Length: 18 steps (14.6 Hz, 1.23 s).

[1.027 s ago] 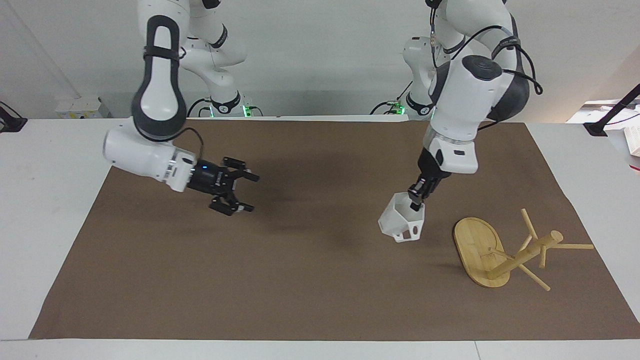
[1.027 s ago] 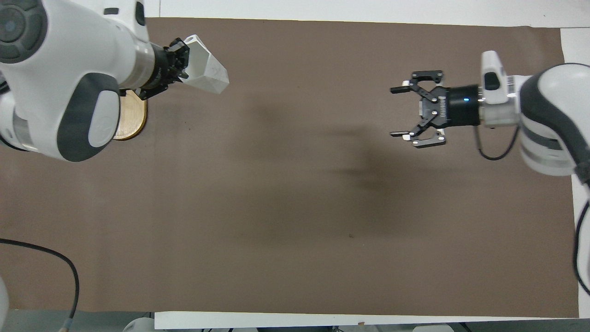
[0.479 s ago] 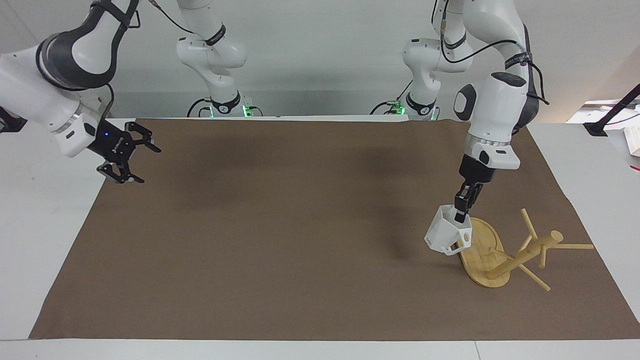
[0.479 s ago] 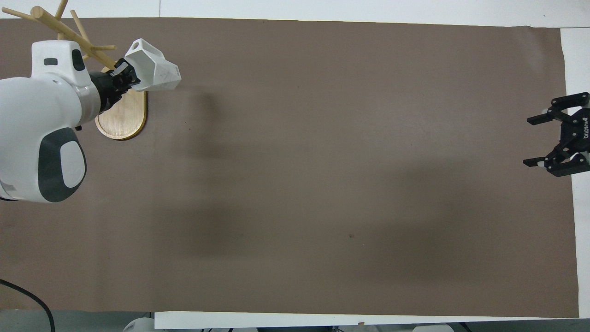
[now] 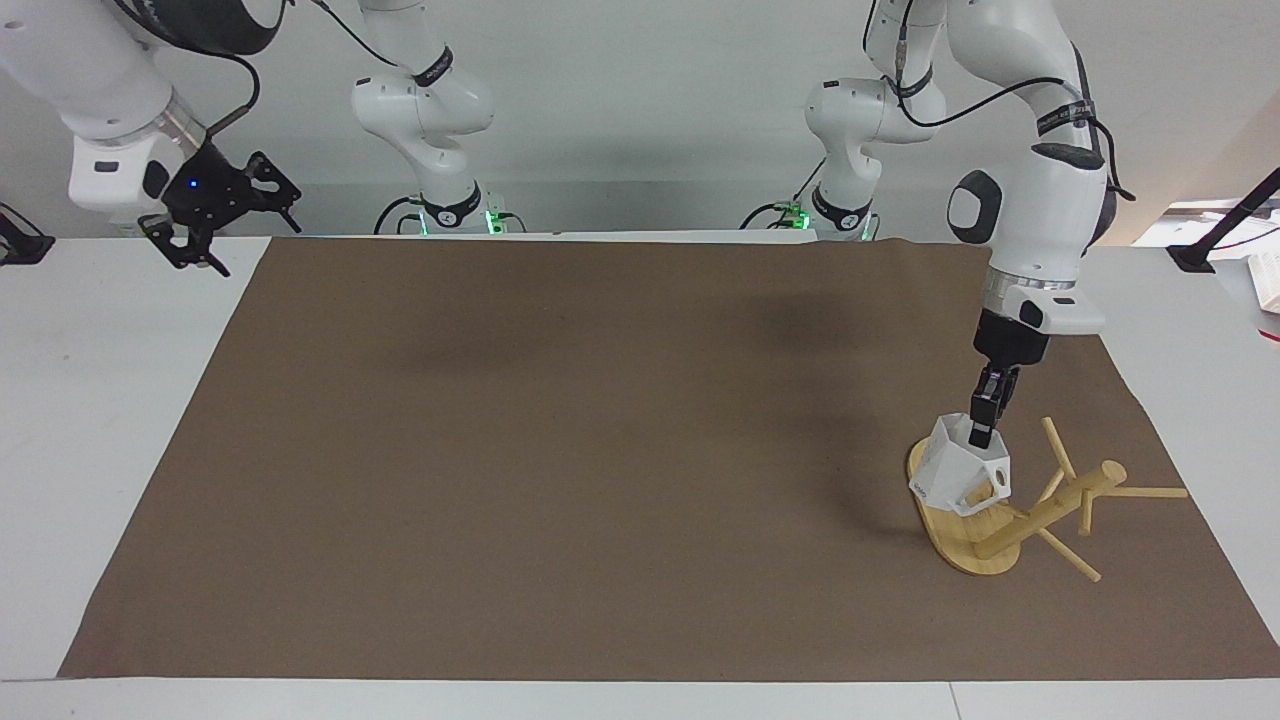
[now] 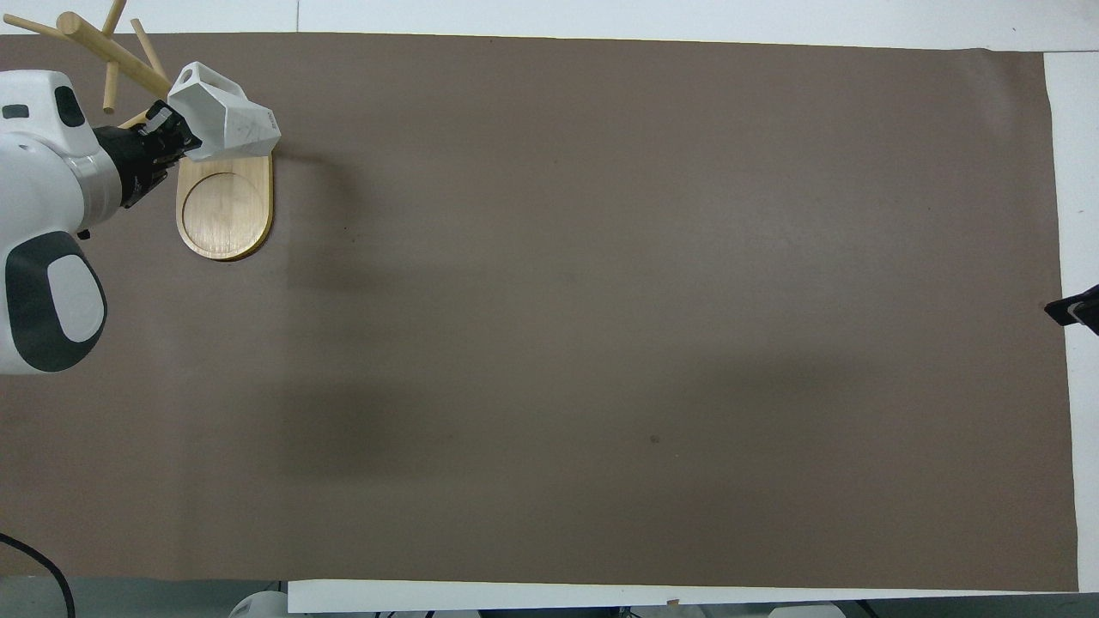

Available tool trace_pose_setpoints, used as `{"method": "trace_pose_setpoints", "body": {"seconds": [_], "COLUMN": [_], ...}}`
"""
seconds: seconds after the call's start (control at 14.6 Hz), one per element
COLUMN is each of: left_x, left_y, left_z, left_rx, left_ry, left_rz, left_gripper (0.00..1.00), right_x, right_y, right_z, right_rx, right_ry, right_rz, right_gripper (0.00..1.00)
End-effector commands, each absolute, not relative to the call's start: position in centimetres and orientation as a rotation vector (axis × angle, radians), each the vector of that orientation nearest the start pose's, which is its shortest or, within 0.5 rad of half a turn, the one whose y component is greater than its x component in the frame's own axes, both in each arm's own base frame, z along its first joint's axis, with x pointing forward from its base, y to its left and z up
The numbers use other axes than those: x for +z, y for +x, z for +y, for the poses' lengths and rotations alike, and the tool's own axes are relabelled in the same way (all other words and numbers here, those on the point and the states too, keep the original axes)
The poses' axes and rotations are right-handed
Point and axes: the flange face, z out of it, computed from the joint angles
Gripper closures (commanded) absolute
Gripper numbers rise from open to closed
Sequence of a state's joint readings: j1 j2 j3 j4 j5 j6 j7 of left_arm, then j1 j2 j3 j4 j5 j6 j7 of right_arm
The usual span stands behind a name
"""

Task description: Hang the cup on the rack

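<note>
Your left gripper (image 5: 981,428) sits at the lower right of the facing view, fingers clamped on the rim of the cup (image 5: 958,465). The cup is white, matte and faceted, angular planes tapering to a narrow base, with a flat handle pierced by a round hole. It hangs tilted over the end of the rack's base, just beside the post; whether it touches the wood cannot be read.

The rack (image 5: 1010,500) is light bamboo with visible grain. It stands upright: the flat oval base (image 6: 225,206) lies on the mat, and the round post (image 5: 1050,509) rises straight up from it, thin pegs sticking out at angles. In the overhead view it is at the upper left, the base showing an inset oval line, the cup (image 6: 225,125) over its upper end.

Brown paper-like mat (image 5: 560,450), smooth and dull, covers the white table (image 5: 90,400).

Your right gripper (image 5: 218,212) waits at the upper left of the facing view, raised over the table's bare edge, black fingers spread wide.
</note>
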<state>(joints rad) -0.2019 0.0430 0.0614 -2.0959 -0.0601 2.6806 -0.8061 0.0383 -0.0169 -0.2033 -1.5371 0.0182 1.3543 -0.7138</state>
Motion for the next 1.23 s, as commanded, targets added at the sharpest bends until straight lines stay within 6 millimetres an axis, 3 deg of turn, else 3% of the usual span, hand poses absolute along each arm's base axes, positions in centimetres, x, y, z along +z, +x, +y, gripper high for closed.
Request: {"method": "trace_pose_setpoints", "body": {"seconds": [0.0,0.21,0.27,0.34,0.41,0.48,0.62,0.68,0.96,1.16], "left_x": [44.4,44.1,44.1,44.0,43.9,44.2,44.3,45.3,52.3,56.0], "left_y": [59.3,59.4,59.5,59.4,59.5,59.7,59.1,58.7,54.7,52.9], "left_z": [-7.1,-5.5,-5.3,-5.1,-4.3,-3.5,-3.5,-3.5,-2.6,-1.5], "left_rx": [-0.833,-0.824,-0.822,-0.81,-0.781,-0.763,-0.58,-0.494,-0.118,0.071], "left_ry": [-3.105,-3.087,-3.086,-3.083,-3.073,-3.064,-3.069,-3.084,-3.127,-3.174], "left_rz": [-1.137,-1.157,-1.158,-1.162,-1.171,-1.182,-1.122,-1.039,-0.704,-0.27], "left_gripper": [1.0,1.0,0.9,0.68,0.3,0.01,0.0,0.0,0.0,0.0], "right_x": [62.7,61.9,62.0,62.2,62.2,62.0,61.4,61.4,60.2,60.9], "right_y": [52.7,51.0,50.9,50.9,51.0,50.9,50.7,50.6,50.8,50.8], "right_z": [-8.8,-9.0,-8.9,-8.8,-8.8,-8.9,-10.2,-10.9,-11.0,-10.9], "right_rx": [0.3,0.34,0.337,0.334,0.329,0.331,0.345,0.348,0.314,0.29], "right_ry": [-3.067,-3.149,-3.159,-3.164,-3.165,-3.162,-3.155,-3.146,-3.149,-3.154], "right_rz": [-0.383,-0.151,-0.057,-0.01,-0.01,-0.008,0.038,0.049,0.058,0.047], "right_gripper": [0.0,0.0,0.0,0.0,0.0,0.0,0.0,0.0,0.0,0.0]}}
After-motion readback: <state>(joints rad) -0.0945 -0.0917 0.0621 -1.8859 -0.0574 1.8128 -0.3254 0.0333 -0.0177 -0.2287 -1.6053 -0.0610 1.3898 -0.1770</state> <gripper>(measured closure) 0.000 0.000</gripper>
